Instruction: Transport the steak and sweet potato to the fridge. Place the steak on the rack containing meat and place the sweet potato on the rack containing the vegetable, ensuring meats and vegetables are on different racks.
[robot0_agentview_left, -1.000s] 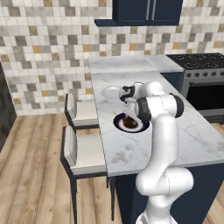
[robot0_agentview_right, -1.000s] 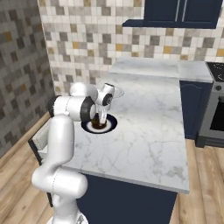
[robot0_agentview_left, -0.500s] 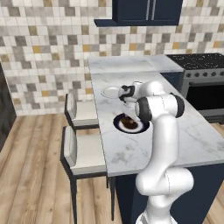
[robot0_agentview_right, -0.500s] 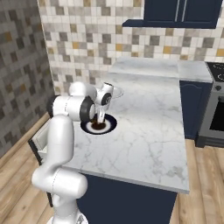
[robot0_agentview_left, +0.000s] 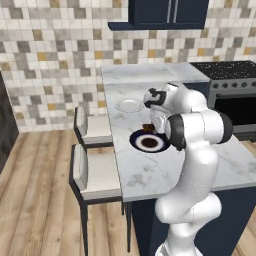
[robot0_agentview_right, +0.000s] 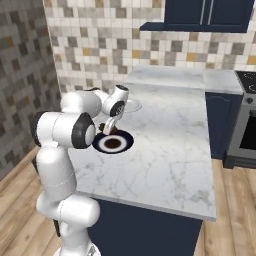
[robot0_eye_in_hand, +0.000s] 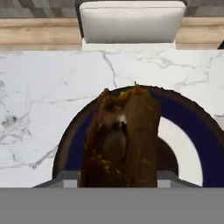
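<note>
Left base view, white marble counter (robot0_agentview_left: 150, 170), mosaic tile wall (robot0_agentview_left: 55, 55), wooden floor (robot0_agentview_left: 35, 200)

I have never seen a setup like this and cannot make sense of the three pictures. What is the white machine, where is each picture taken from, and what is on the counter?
The white machine is a robot arm ending in a two-finger gripper. Two pictures come from cameras behind it, one on its left, one on its right. The third looks along the gripper itself. On the marble counter sits a dark blue plate with a white middle, and farther back a pale plate. The gripper is shut on a reddish-brown chunk, the steak, just above the blue plate. Another dark item lies on that plate. Chairs stand beside the counter.
</note>
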